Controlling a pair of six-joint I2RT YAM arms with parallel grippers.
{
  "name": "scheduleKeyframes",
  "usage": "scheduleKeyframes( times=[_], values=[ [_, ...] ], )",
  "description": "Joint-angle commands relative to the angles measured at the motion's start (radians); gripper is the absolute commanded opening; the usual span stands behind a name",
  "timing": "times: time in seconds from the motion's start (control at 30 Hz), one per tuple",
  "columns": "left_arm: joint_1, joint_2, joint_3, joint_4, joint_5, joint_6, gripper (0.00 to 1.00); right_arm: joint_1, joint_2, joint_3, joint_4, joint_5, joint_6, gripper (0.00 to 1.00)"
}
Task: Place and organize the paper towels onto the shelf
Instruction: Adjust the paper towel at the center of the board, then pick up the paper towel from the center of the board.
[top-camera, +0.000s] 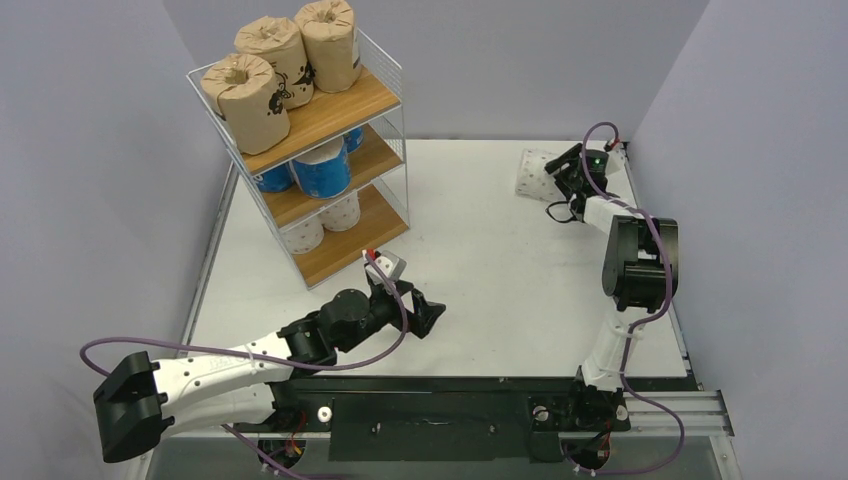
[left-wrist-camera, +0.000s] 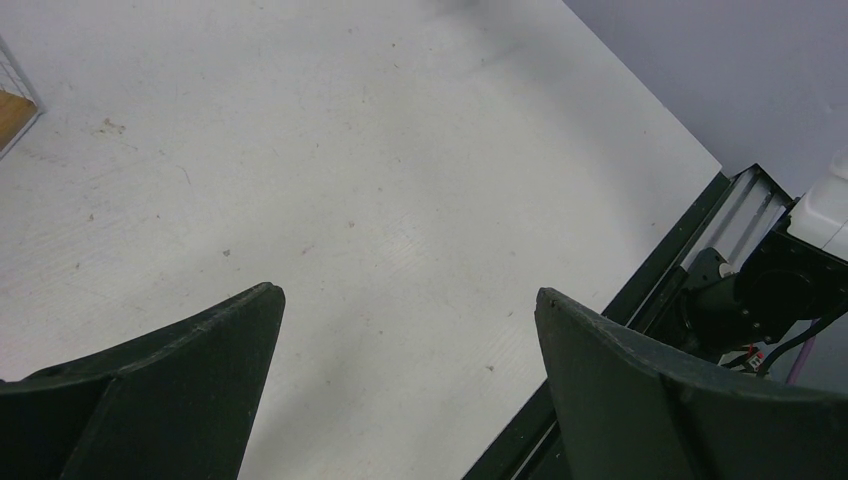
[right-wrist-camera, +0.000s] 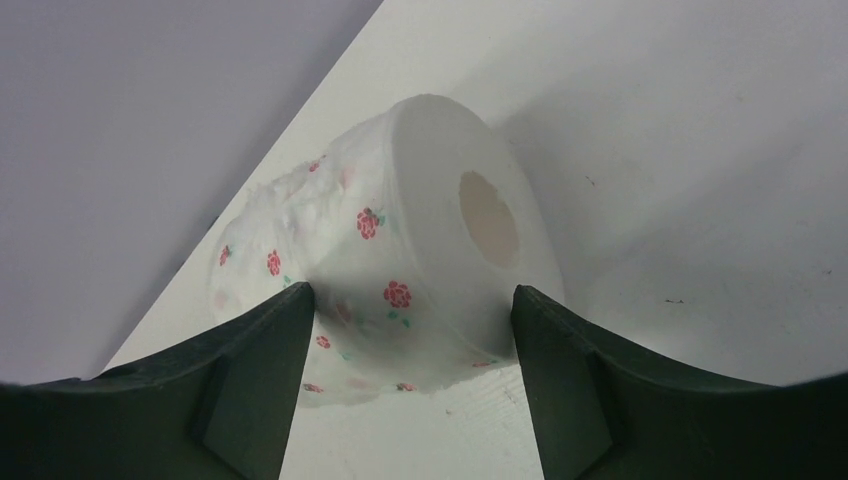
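The shelf (top-camera: 385, 100) stands at the back left; its corner (left-wrist-camera: 12, 105) shows in the left wrist view. Three brown-wrapped paper towels (top-camera: 247, 95) stand on its top board, blue-wrapped ones (top-camera: 322, 172) on the middle, white ones (top-camera: 340, 210) on the bottom. One white roll with red roses (top-camera: 530, 172) (right-wrist-camera: 420, 200) lies on its side at the far right. My right gripper (top-camera: 558, 175) (right-wrist-camera: 412, 295) is partly closed, its fingertips flanking the roll's near end. My left gripper (top-camera: 432, 315) (left-wrist-camera: 410, 300) hangs wide open over bare table, holding nothing.
Grey walls close in the table on the left, back and right; the rose roll lies near the right wall. A black rail (top-camera: 430, 400) runs along the near edge, and the right arm's base (left-wrist-camera: 760, 300) shows in the left wrist view.
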Motion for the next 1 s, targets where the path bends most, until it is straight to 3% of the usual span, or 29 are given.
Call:
scheduleKeyframes(
  times=[0.0, 0.27, 0.5, 0.97],
  values=[
    [-0.004, -0.036, -0.011, 0.049, 0.014, -0.014, 0.97, 0.033, -0.061, -0.053, 0.076, -0.016, -0.004, 0.68],
    [-0.004, -0.070, -0.033, 0.047, 0.020, -0.033, 0.97, 0.067, -0.199, -0.223, 0.158, 0.000, 0.067, 0.68],
    [-0.006, -0.108, -0.056, 0.043, 0.013, -0.052, 0.97, 0.039, -0.319, -0.301, 0.111, 0.032, 0.051, 0.73],
    [-0.013, -0.105, -0.058, 0.051, 0.006, -0.053, 0.97, -0.017, -0.179, -0.183, 0.130, -0.065, -0.009, 0.76]
  ],
)
